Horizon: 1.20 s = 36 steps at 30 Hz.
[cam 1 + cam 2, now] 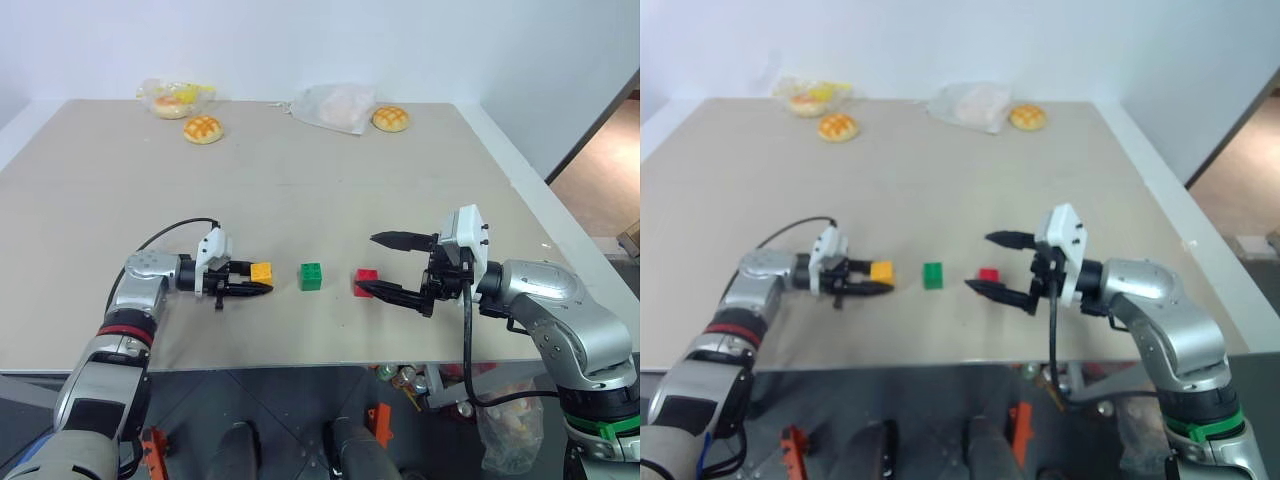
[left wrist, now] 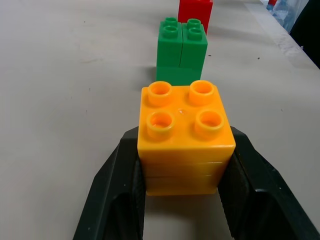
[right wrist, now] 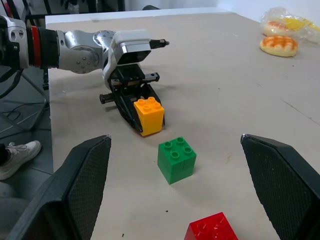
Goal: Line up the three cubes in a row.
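Between left tool [image 1: 262,281] fingers (clamped): yellow-orange cube [image 1: 261,271]

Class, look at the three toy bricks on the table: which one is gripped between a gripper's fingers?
The yellow-orange brick, clamped between the left gripper's black fingers. The green brick and red brick stand free on the table; the right gripper is open.

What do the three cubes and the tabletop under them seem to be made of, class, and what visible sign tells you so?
The yellow-orange cube, green cube and red cube look like moulded plastic: smooth, slightly glossy, with crisp round studs on top. The table looks like a matte beige board, perhaps laminate or painted wood; its flat, dull surface with faint scuffs leaves the exact material open.
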Each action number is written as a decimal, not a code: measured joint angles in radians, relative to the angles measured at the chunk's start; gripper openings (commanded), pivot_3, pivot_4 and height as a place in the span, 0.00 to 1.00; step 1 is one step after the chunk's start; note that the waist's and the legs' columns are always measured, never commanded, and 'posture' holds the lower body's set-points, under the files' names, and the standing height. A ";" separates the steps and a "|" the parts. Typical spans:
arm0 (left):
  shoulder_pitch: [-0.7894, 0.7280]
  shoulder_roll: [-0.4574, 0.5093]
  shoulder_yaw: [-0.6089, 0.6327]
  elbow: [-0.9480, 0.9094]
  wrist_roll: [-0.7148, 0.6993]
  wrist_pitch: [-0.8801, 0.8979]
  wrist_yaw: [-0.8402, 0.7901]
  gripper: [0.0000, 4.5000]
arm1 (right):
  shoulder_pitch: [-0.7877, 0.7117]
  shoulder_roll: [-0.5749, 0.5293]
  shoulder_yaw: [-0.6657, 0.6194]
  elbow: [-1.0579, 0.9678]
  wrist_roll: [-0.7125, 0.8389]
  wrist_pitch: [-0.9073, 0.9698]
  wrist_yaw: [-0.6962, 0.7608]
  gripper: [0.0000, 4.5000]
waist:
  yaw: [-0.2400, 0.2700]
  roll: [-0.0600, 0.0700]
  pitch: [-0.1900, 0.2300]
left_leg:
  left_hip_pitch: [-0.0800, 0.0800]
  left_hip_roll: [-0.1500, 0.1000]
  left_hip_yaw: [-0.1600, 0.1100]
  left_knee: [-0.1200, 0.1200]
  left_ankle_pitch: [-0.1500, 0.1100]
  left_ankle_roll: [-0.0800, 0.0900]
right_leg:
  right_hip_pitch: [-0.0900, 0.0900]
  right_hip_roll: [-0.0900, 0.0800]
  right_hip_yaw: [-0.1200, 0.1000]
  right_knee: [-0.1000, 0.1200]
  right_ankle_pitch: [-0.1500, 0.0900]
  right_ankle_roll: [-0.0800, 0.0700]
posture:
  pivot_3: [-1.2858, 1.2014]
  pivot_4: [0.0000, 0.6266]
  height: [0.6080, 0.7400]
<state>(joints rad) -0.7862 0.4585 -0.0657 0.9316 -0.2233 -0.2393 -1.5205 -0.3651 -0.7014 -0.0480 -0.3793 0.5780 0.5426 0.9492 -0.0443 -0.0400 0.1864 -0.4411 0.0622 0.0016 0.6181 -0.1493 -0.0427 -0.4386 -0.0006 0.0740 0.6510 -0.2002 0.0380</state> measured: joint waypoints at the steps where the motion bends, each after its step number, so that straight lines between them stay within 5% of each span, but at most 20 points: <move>1: -0.004 -0.006 0.000 0.004 0.001 -0.003 -0.004 0.30 | 0.000 0.000 0.000 0.000 0.001 0.000 -0.002 0.96 | 0.000 0.000 0.000 | 0.000 0.000 0.000 0.000 0.000 0.000 | 0.000 0.000 0.000 0.000 0.000 0.000 | 0.52 0.24 1.00; 26: -0.021 0.026 0.027 0.086 0.028 -0.083 -0.015 0.30 | -0.026 0.000 0.003 0.015 0.004 -0.006 -0.007 0.96 | -0.002 0.000 0.000 | 0.001 0.000 -0.001 0.000 0.000 0.001 | 0.000 0.002 0.001 0.002 0.000 0.000 | 0.52 0.24 1.00; 28: -0.018 0.025 0.027 0.086 0.027 -0.079 -0.016 0.53 | -0.032 0.000 0.003 0.015 0.004 -0.008 -0.003 0.96 | -0.001 0.000 0.000 | 0.001 0.000 -0.001 0.000 0.000 0.001 | 0.000 0.002 0.001 0.002 0.000 0.000 | 0.52 0.24 1.00; 32: -0.010 0.021 0.033 0.083 0.026 -0.069 -0.016 0.84 | -0.033 0.000 0.003 0.019 0.004 -0.009 0.006 0.96 | -0.001 0.000 0.000 | 0.001 0.000 -0.001 0.000 0.000 0.001 | 0.000 0.002 0.001 0.002 0.000 0.000 | 0.52 0.24 1.00; 36: 0.005 0.017 0.037 0.058 0.022 -0.067 -0.023 0.90 | -0.035 0.000 0.003 0.024 0.004 -0.009 0.008 0.96 | -0.001 0.000 0.000 | 0.001 0.000 -0.001 0.000 0.000 0.001 | 0.000 0.002 0.001 0.002 0.000 0.000 | 0.52 0.24 1.00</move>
<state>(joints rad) -0.7815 0.4752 -0.0286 0.9892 -0.2013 -0.3059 -1.5437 -0.3998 -0.7015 -0.0446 -0.3553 0.5818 0.5337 0.9568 -0.0449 -0.0400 0.1864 -0.4401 0.0624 0.0005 0.6183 -0.1490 -0.0422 -0.4386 0.0010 0.0745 0.6529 -0.2002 0.0376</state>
